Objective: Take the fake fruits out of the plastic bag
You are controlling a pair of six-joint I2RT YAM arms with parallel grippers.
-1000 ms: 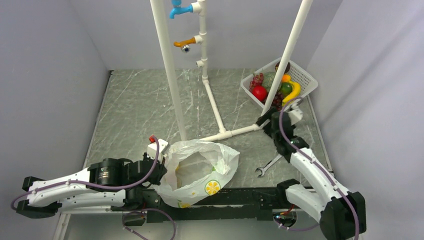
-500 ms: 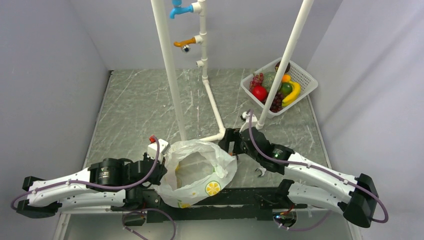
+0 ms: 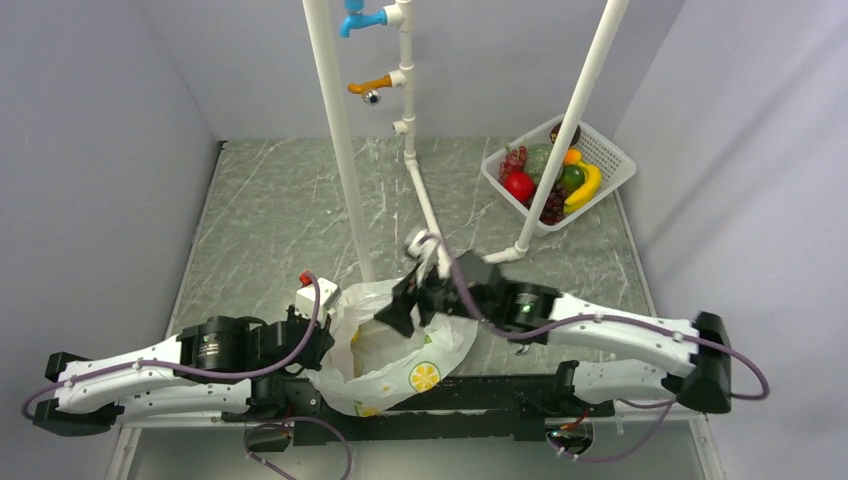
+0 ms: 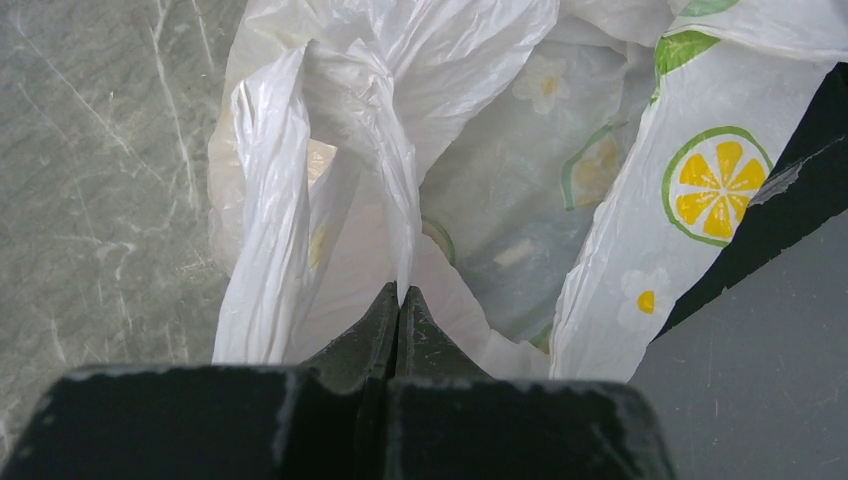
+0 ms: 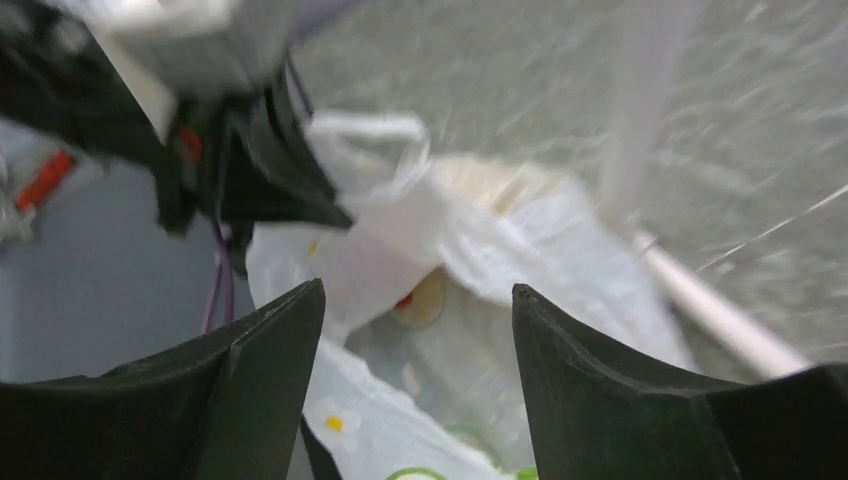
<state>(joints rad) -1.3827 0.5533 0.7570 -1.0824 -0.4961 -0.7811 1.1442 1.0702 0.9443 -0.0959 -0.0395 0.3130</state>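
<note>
The plastic bag stands open at the table's near edge, white with lemon prints. My left gripper is shut on a fold of the bag's left rim, beside the bag. My right gripper hangs open over the bag's mouth, its fingers apart with nothing between them. Inside the bag I see only film and a blurred yellowish patch with a red speck; I cannot tell what it is. Fake fruits, a red apple, a banana and others, lie in the white basket.
A white pipe frame stands mid-table: an upright pole, a pipe with blue and orange taps, and a slanted pole by the basket. A low pipe runs along the table toward the bag. Grey walls close in both sides.
My right arm has swung from the basket at the back right leftward and upward to the bag's mouth, its jaws narrowing a little. The left gripper and bag have stayed put.
</note>
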